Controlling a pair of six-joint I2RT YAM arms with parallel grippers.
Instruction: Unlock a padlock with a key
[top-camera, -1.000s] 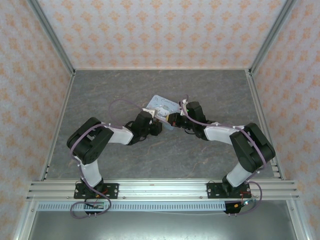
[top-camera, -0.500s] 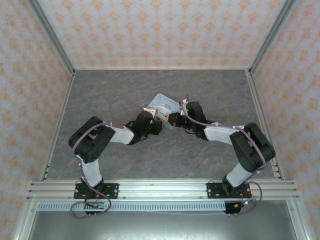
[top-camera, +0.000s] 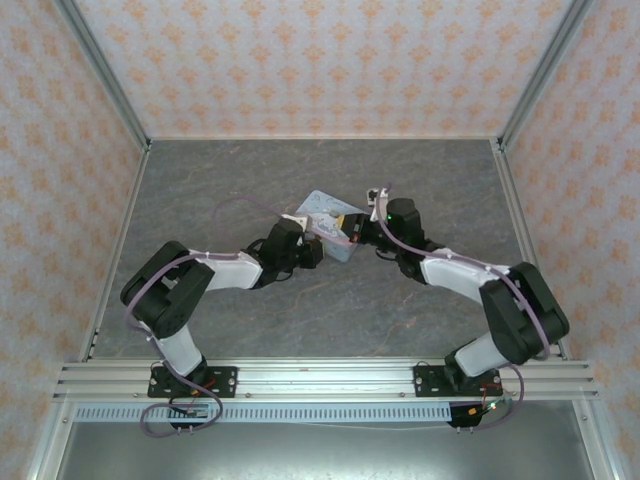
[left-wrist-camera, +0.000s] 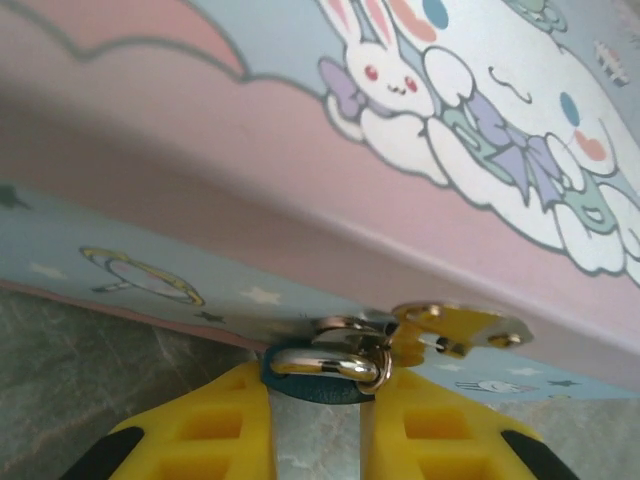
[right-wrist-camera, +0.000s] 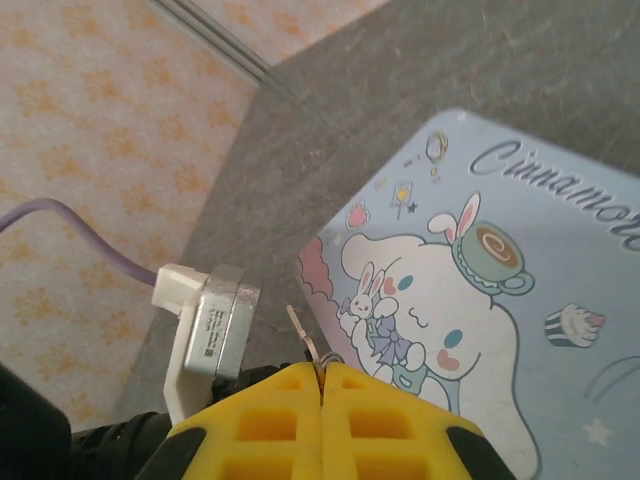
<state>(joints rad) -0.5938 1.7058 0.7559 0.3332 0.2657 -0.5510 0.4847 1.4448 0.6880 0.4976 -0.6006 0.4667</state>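
- Your left gripper (left-wrist-camera: 318, 408) sits at the bottom centre of the left wrist view. It is clenched: its yellow ribbed fingers (left-wrist-camera: 220, 430) press from both sides on the small dark teal-blue padlock (left-wrist-camera: 312, 389).
- The padlock's silver shackle (left-wrist-camera: 335, 362) curves just above the fingertips. It meets the gold-coloured metal hasp (left-wrist-camera: 455, 328) to its right.
- That hasp hangs from the front wall of the pale-blue rectangular tin (left-wrist-camera: 200, 270), whose lid with a white cartoon dog stretches across the upper part of the frame.
- Your right gripper (right-wrist-camera: 322, 385) sits at the bottom centre of the right wrist view. Its yellow fingers are pressed together and pinch the thin silvery key (right-wrist-camera: 303, 335).
- The key's free end pokes up above the fingertips and leans toward the upper left. The edge of the tin (right-wrist-camera: 540, 330) lies just behind it.
- In the top view, the left gripper (top-camera: 320, 245) and right gripper (top-camera: 350, 232) come close together near the middle of the frame.
- The left one is at the lower-left edge and the right one is above the right part of the tin (top-camera: 325, 208), which lies on the grey marbled table (top-camera: 250, 180).
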